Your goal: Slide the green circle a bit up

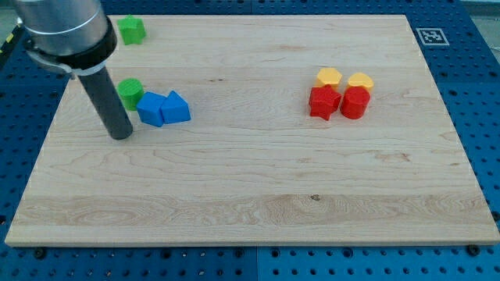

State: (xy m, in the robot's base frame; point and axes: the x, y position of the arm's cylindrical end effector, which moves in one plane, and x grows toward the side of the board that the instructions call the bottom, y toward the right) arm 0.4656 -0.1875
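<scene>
The green circle [130,92] sits on the wooden board [258,179] at the view's left, partly hidden behind my dark rod. My tip [121,136] rests on the board just below the green circle and slightly to its left. Two blue blocks touch each other right of the green circle: a blue cube-like block [151,108] and a blue triangle-like block [176,108]. A second green block [131,30], star-like in shape, lies near the board's top left edge.
At the view's right a cluster holds two yellow blocks [329,76] [360,80] above a red star-like block [323,101] and a red rounded block [355,102]. A fiducial tag [430,35] is at the top right.
</scene>
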